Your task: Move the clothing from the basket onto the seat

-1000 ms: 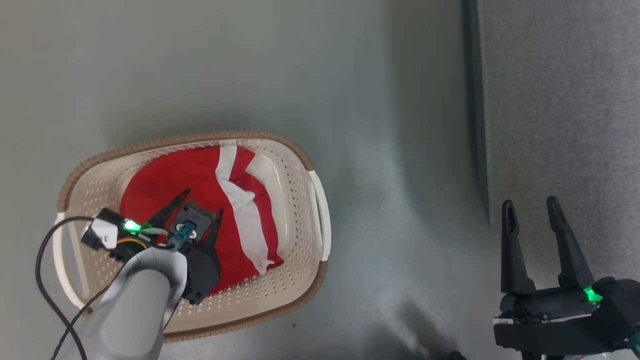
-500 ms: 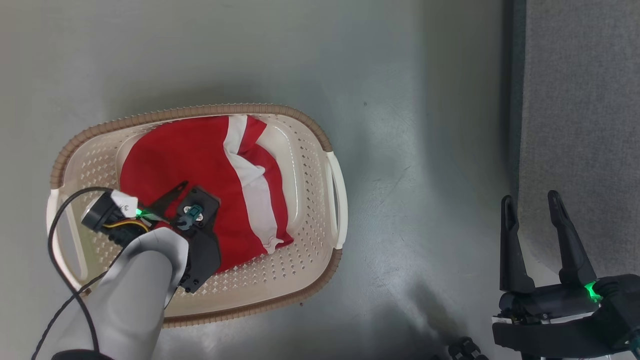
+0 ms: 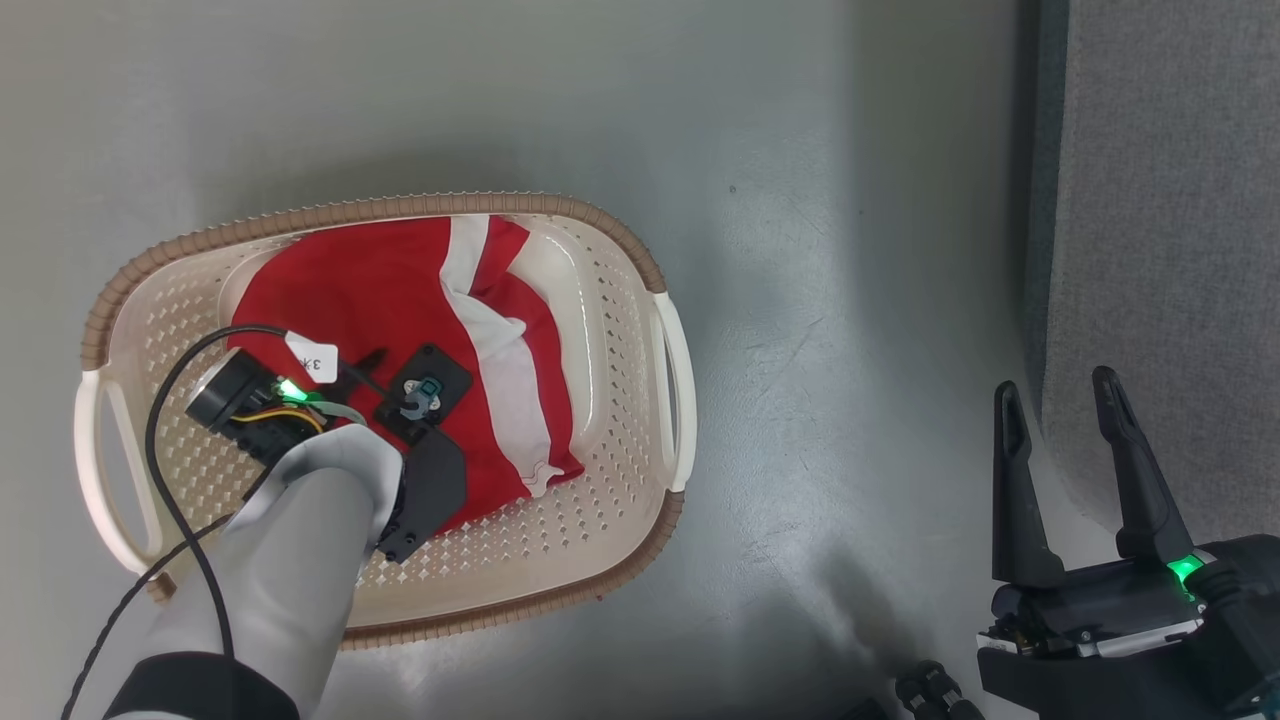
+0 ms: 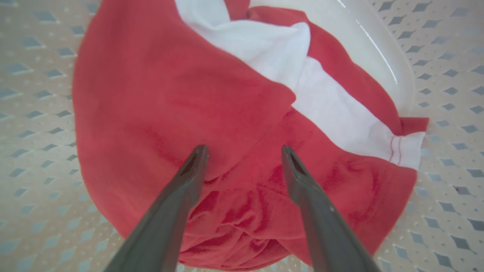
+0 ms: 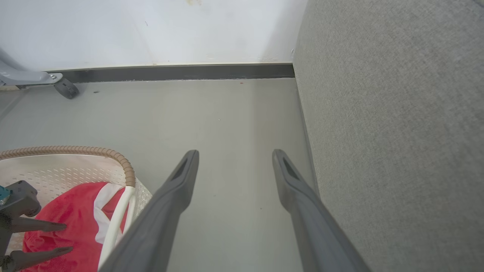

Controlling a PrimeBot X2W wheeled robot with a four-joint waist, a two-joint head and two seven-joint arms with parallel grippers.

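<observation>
Red-and-white clothing (image 3: 350,290) lies bunched in the basket (image 3: 400,207), left of centre in the head view, on the grey floor (image 3: 800,150). Left gripper (image 4: 244,151) points down into the basket, jaws wide, tips right at the red fabric; contact cannot be told, no fold clamped. Right gripper (image 3: 1055,385), lower right, jaws wide and empty, hovers above the floor just beside the grey seat (image 3: 1170,200) on the right edge.

Probably a home: grey sofa (image 3: 1170,250), laundry basket (image 3: 612,400).
</observation>
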